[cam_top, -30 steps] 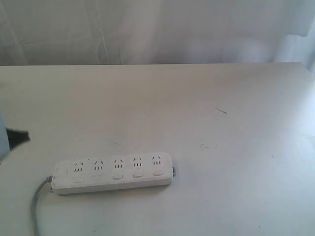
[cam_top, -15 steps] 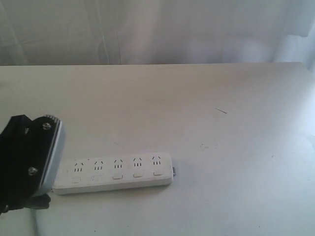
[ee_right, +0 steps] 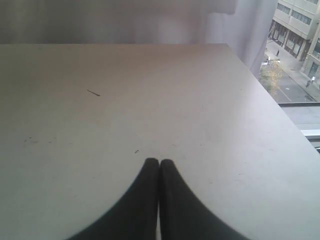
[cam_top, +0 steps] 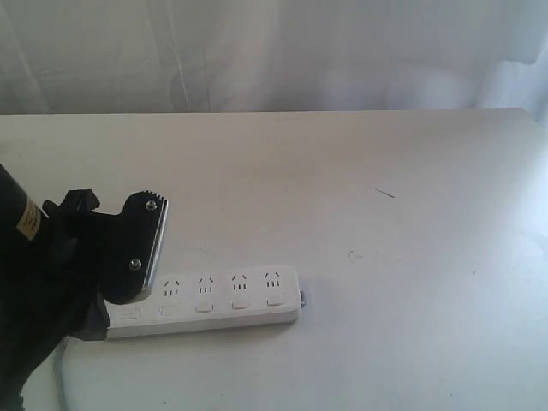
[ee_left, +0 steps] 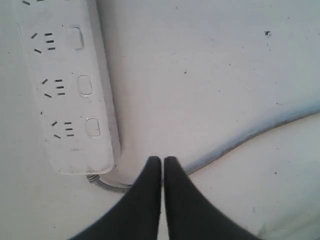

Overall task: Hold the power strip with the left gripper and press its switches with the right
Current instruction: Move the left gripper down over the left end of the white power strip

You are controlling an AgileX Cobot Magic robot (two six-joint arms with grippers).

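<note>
Change: the left arm (cam_top: 60,282) has come further in from the left edge since half a second ago and now covers the strip's left end, which showed in full a second ago; the strip has not shifted.
Left arm: bulky and black, with a flat plate (cam_top: 147,244) bearing two silver screws and a small yellow label (cam_top: 28,218) whose writing is too small to read.
Left claw (ee_left: 162,160): two black pointed fingers pressed together tip to tip, holding nothing, poised above the cord just beside the strip's cord end.
Cord (ee_left: 250,132): grey and round, leaving the strip's end and curving away across the bench.
Strip (cam_top: 223,301): long, flat white plastic with rounded corners, lying on the near left part of the bench; no brand or writing can be made out.
Sockets: four groups of dark slots show in the exterior view.
Switches (cam_top: 204,306): small white rounded-square buttons, one below each socket group, none touched.
Bench (cam_top: 360,342): pale, matt, lightly speckled, with one short dark scratch (cam_top: 384,193).
Right claw (ee_right: 159,162): black tapered fingers closed on nothing, over bare bench well apart from the strip.
Curtain (cam_top: 274,51): white, softly folded, behind the bench's far edge.
</note>
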